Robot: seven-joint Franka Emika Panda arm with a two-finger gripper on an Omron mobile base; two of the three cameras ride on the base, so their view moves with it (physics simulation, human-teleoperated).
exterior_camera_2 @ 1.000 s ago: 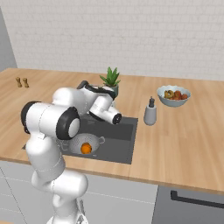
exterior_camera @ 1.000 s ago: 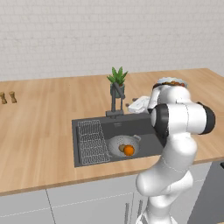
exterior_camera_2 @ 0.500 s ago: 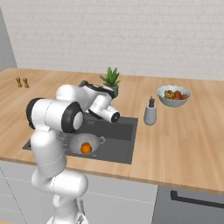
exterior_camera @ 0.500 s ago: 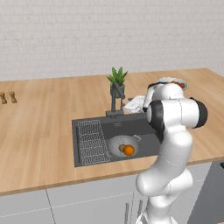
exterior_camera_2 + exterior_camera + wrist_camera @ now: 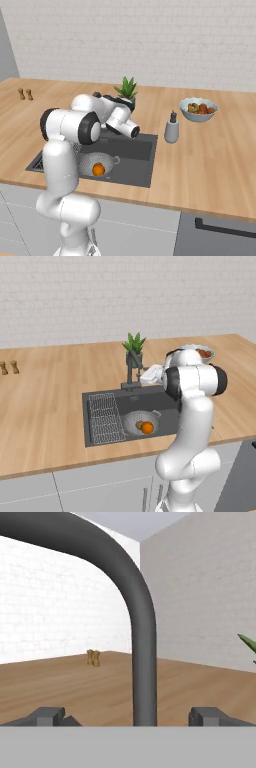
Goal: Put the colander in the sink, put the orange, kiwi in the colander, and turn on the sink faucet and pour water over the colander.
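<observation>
A long wooden counter (image 5: 45, 406) runs under a pale brick wall (image 5: 100, 296), with grey cabinet fronts (image 5: 100, 486) below its near edge. Set into the wood is the sink (image 5: 170, 418), a dark rectangular basin.

Nearest the counter edge, the colander (image 5: 136, 422) sits inside the basin, with a wire rack (image 5: 105, 416) at its 9 o'clock. In it lie the orange (image 5: 147, 428) and, touching it at 10 o'clock, the kiwi (image 5: 139, 425). From the right base view the orange (image 5: 98, 169) shows bright in the colander (image 5: 89, 163), and hides the kiwi behind it.

Above the back rim of the sink, the gripper (image 5: 128, 716) is level with the sink faucet (image 5: 132, 370). The hand view shows its two fingertips (image 5: 47, 714) set wide apart with the faucet's dark pipe (image 5: 142, 662) rising between them, touching neither; nothing is clamped. In the left base view the white hand sits just at 3 o'clock of the faucet.

Behind the faucet, at 12 o'clock, stands a green spiky potted plant (image 5: 134, 346). In the right base view a grey soap dispenser (image 5: 172, 129) stands at 3 o'clock of the sink, and a white-rimmed bowl of fruit (image 5: 199, 110) lies further back at 2 o'clock. Far off, at 10 o'clock of the sink, two small brown shakers (image 5: 9, 367) stand side by side on the counter.
</observation>
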